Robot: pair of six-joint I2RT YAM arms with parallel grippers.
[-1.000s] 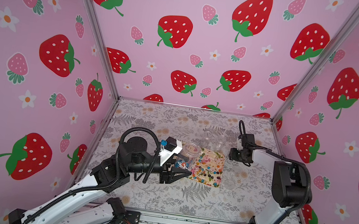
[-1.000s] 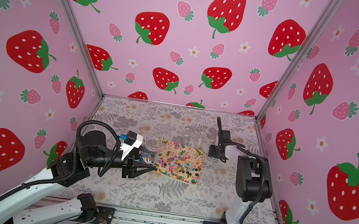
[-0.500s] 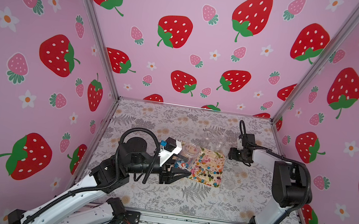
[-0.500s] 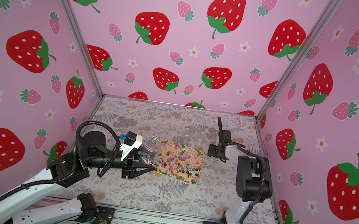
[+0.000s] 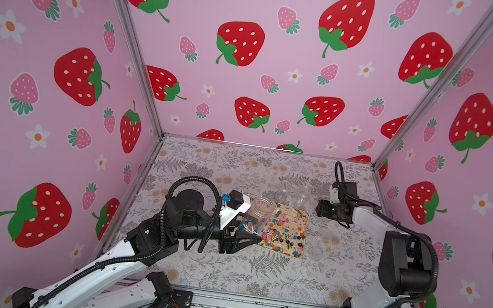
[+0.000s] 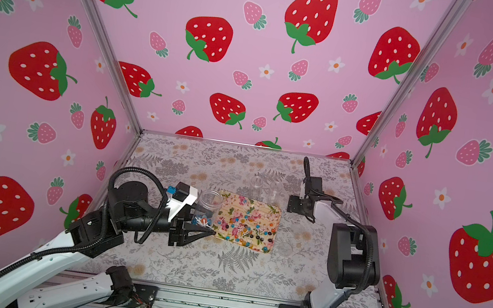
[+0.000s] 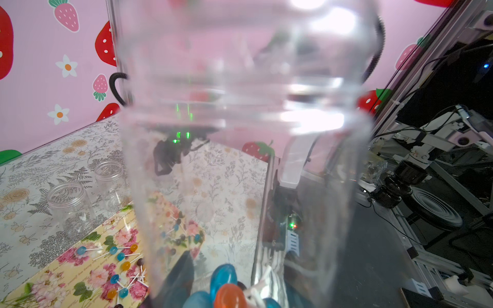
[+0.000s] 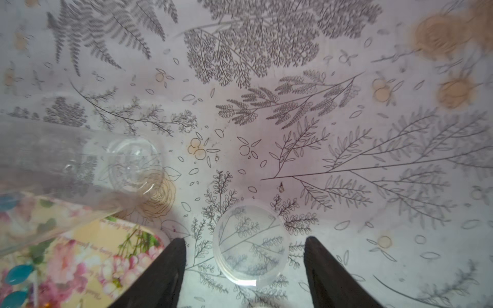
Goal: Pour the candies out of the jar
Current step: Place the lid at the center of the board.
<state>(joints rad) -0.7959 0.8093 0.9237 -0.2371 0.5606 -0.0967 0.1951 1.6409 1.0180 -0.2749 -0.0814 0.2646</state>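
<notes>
The left gripper (image 5: pixel 250 233) is clamped on one clear jar (image 5: pixel 260 209), held tilted at frame centre by the left edge of the single floral tray (image 5: pixel 303 215). A few candies (image 5: pixel 248 227) bunch at its base, too clustered to count. Dozens more lie scattered on the tray. Two empty jars (image 5: pixel 284 188) (image 5: pixel 303 193) stand just above it. The right gripper (image 8: pixel 244 239) hangs with its fingers apart over one clear lid (image 8: pixel 250 250).
</notes>
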